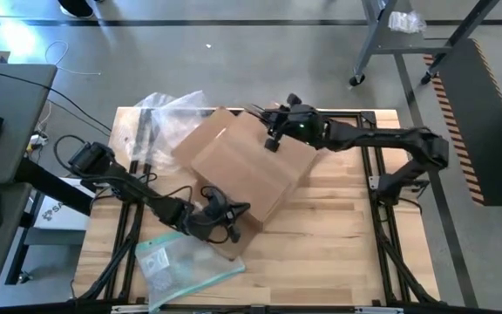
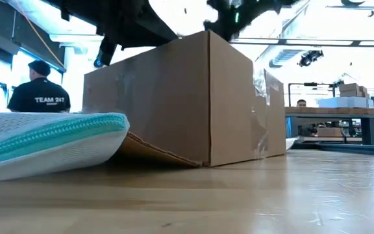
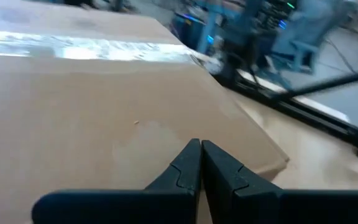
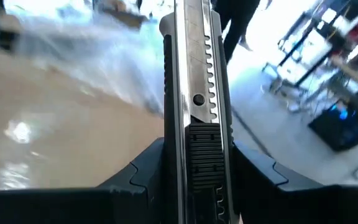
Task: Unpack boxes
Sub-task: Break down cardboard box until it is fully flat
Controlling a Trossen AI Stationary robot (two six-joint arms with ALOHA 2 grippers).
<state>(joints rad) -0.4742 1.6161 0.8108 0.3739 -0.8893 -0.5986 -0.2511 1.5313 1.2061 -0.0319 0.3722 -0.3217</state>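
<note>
the brown cardboard box [image 1: 247,174] lies skewed at the middle of the wooden table [image 1: 338,253], its taped seam up. my right gripper [image 1: 274,139] sits over its far edge, fingers partly open and clamped on a utility knife [image 4: 194,93]. my left gripper [image 1: 225,214] is pinched fully shut, holding nothing, at the box's near corner. bubble wrap [image 1: 168,109] lies behind the box, a clear pouch [image 1: 177,262] in front.

box [image 1: 242,170] mid-table, bubble wrap [image 1: 168,112] behind, pouch [image 1: 177,262] in front.
</note>
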